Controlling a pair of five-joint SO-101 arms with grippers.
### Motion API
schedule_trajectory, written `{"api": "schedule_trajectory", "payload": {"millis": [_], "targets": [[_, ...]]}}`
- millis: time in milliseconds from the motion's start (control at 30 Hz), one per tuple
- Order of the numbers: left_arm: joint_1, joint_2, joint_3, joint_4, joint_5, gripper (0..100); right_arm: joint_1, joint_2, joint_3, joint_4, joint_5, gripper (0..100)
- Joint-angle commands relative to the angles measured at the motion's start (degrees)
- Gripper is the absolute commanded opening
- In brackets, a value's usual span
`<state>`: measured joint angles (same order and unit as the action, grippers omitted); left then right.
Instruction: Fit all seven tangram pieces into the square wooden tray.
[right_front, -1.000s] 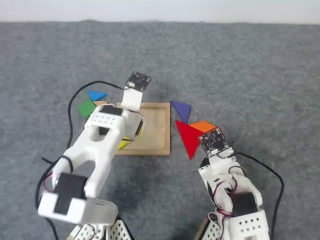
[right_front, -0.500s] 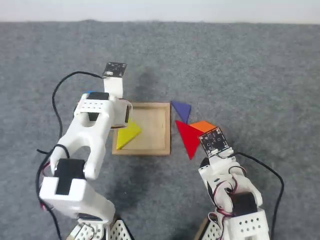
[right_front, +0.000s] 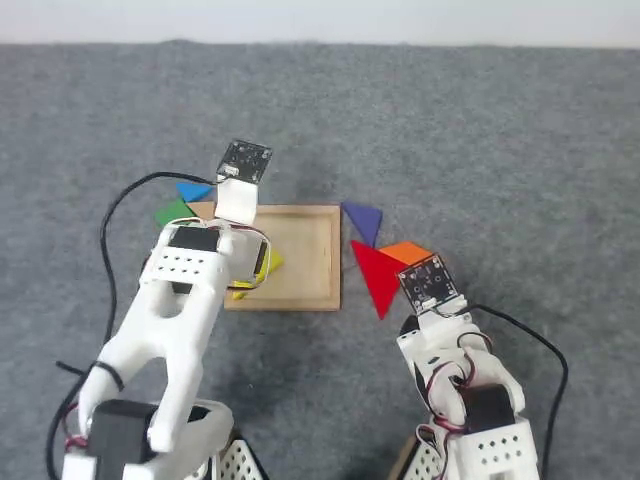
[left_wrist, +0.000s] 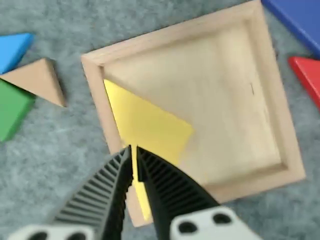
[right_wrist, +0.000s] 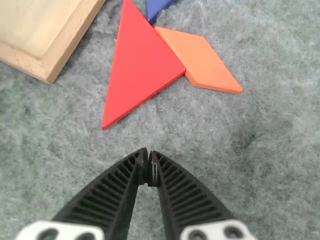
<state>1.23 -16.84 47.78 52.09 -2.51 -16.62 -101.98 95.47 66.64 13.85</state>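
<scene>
The square wooden tray (left_wrist: 280, 125) (right_front: 310, 290) holds a yellow triangle (left_wrist: 145, 125) (right_front: 272, 262) lying along one wall. My left gripper (left_wrist: 132, 150) is shut, its tips right over the yellow triangle's edge, with nothing between them. A light blue triangle (left_wrist: 12, 47) (right_front: 193, 190), a tan triangle (left_wrist: 37, 80) and a green piece (left_wrist: 10, 107) (right_front: 172, 212) lie on the carpet beside the tray. My right gripper (right_wrist: 149, 155) is shut over bare carpet, short of a red triangle (right_wrist: 140, 65) (right_front: 378, 272). An orange parallelogram (right_wrist: 200, 60) (right_front: 408, 250) and a dark blue triangle (right_wrist: 157, 7) (right_front: 363, 220) lie by the red one.
The grey carpet (right_front: 500, 150) is open to the right and far side of the pieces. The left arm's body (right_front: 185, 290) covers the tray's left part in the high view. A black cable (right_front: 125, 205) loops left of that arm.
The left arm swung out to the left and far side of the tray, then came back over the tray's left part and the yellow triangle. The right arm has kept still.
</scene>
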Motion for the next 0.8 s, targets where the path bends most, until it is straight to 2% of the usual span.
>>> {"api": "schedule_trajectory", "payload": {"millis": [0, 333, 633, 767], "targets": [[2.5, 2.3, -2.7, 2.6, -1.1, 1, 0.9, 0.7, 1.1, 0.1, 0.7, 1.3], [3.1, 22.2, -15.9, 8.0, -0.9, 1, 0.9, 0.7, 1.1, 0.1, 0.7, 1.3], [3.1, 22.6, -17.0, 6.8, -0.6, 1, 0.9, 0.7, 1.1, 0.1, 0.7, 1.3], [3.1, 20.1, -16.6, 10.2, 0.3, 1, 0.9, 0.7, 1.1, 0.1, 0.7, 1.3]]}}
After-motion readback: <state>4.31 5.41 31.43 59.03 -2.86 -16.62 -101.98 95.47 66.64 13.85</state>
